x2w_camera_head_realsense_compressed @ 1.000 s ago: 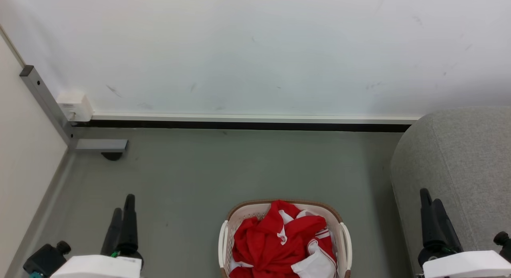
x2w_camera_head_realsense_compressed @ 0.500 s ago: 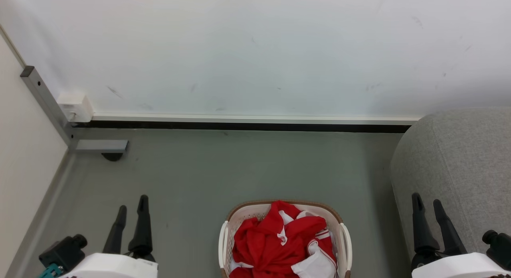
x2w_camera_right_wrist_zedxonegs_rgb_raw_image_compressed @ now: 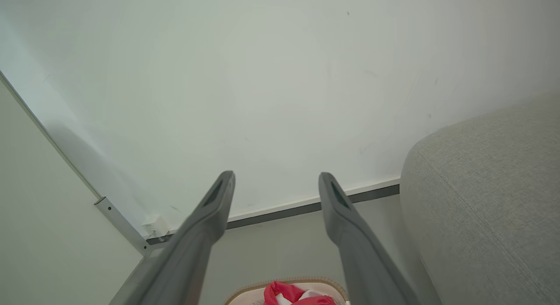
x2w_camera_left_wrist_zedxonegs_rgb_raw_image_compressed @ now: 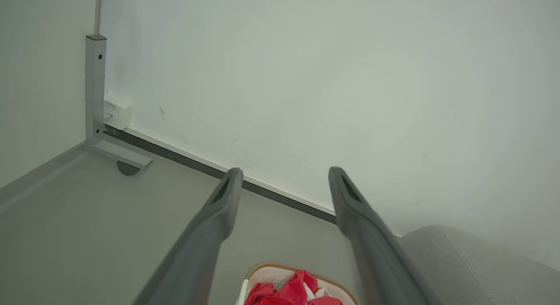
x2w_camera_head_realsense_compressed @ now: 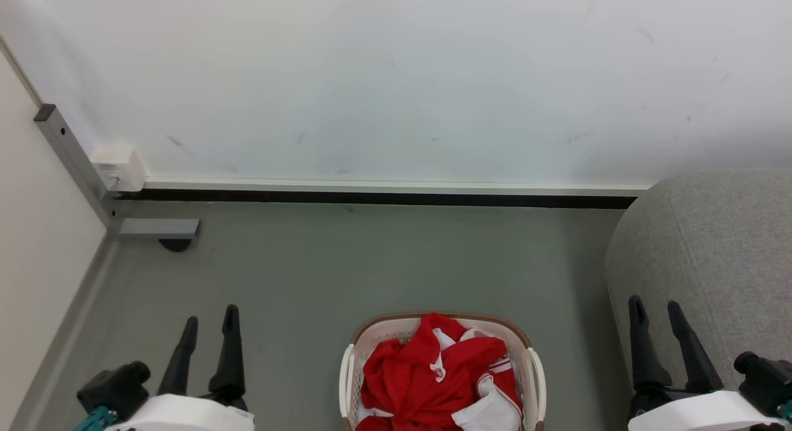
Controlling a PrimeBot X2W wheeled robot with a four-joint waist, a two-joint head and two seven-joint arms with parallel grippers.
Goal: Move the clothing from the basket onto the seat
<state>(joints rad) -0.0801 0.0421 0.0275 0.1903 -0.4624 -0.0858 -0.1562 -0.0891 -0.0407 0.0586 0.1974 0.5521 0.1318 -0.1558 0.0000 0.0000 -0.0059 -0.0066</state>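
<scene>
Red clothing (x2w_camera_head_realsense_compressed: 427, 381) with white collars and cuffs lies heaped in the cream basket (x2w_camera_head_realsense_compressed: 345, 372) at the bottom middle of the head view. Its far end also shows in the left wrist view as clothing (x2w_camera_left_wrist_zedxonegs_rgb_raw_image_compressed: 291, 293) in the basket (x2w_camera_left_wrist_zedxonegs_rgb_raw_image_compressed: 267, 270), and in the right wrist view as clothing (x2w_camera_right_wrist_zedxonegs_rgb_raw_image_compressed: 284, 292). The grey seat (x2w_camera_head_realsense_compressed: 718, 251) stands at the right, also seen as the seat (x2w_camera_right_wrist_zedxonegs_rgb_raw_image_compressed: 490, 200) and the seat (x2w_camera_left_wrist_zedxonegs_rgb_raw_image_compressed: 463, 261). My left gripper (x2w_camera_head_realsense_compressed: 209, 320) hangs open left of the basket, empty. My right gripper (x2w_camera_head_realsense_compressed: 654, 310) is open and empty in front of the seat.
A white wall (x2w_camera_head_realsense_compressed: 396, 78) with a dark baseboard (x2w_camera_head_realsense_compressed: 371, 196) closes the far side. A grey metal post and foot (x2w_camera_head_realsense_compressed: 111, 214) with a small white box (x2w_camera_head_realsense_compressed: 117, 166) stand in the left corner. Grey floor (x2w_camera_head_realsense_compressed: 346, 264) lies between the wall and the basket.
Both grippers have turned so their two fingers now show side by side and spread. The left one has shifted right, the right one left. The clothing and basket stay put.
</scene>
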